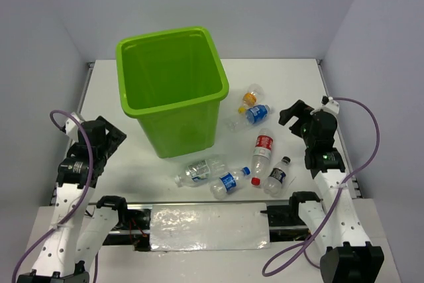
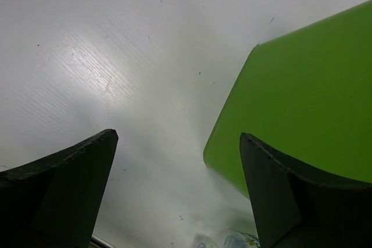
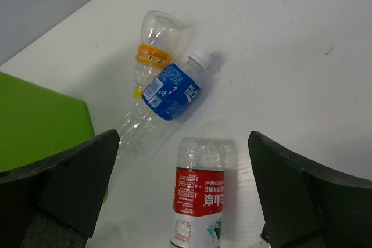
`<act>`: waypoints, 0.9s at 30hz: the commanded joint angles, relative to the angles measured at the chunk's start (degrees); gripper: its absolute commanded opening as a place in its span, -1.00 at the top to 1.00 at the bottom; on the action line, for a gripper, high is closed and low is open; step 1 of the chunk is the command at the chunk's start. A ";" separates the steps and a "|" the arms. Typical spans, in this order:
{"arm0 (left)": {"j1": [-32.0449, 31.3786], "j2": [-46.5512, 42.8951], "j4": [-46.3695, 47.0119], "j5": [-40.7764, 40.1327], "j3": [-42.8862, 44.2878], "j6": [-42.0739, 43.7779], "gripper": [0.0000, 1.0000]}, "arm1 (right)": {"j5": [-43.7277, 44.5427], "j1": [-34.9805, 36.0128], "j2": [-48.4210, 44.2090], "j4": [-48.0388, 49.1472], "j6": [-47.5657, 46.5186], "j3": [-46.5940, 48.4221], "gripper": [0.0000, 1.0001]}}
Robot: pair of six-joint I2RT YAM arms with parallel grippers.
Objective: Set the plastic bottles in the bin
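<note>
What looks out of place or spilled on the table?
Nothing stands out. The bin is upright, and the six bottles just lie on their sides to its right and in front of it, with no visible spill.

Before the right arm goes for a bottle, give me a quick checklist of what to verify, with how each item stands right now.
1. Right gripper open and empty: ok.
2. Left gripper open and empty: ok.
3. Bin upright, mouth unobstructed: ok.
4. Red-label bottle lying flat below the right gripper, nothing on top of it: ok.
5. Blue-label bottle apart from the orange-band bottle: not ok, they lie against each other, so lifting one may shift the other.
</note>
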 commanded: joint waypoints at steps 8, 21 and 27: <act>0.26 2.73 4.88 0.32 -1.45 -0.75 -0.99 | -10.23 0.50 11.11 -5.30 1.80 8.75 -1.00; 0.35 5.55 10.78 -1.79 -1.20 -1.72 -0.99 | 3.29 20.10 28.44 -3.38 17.97 15.09 -1.00; 0.35 2.74 9.98 -1.70 -2.51 -1.90 -0.99 | 9.53 21.60 35.92 -4.16 28.08 17.28 -1.00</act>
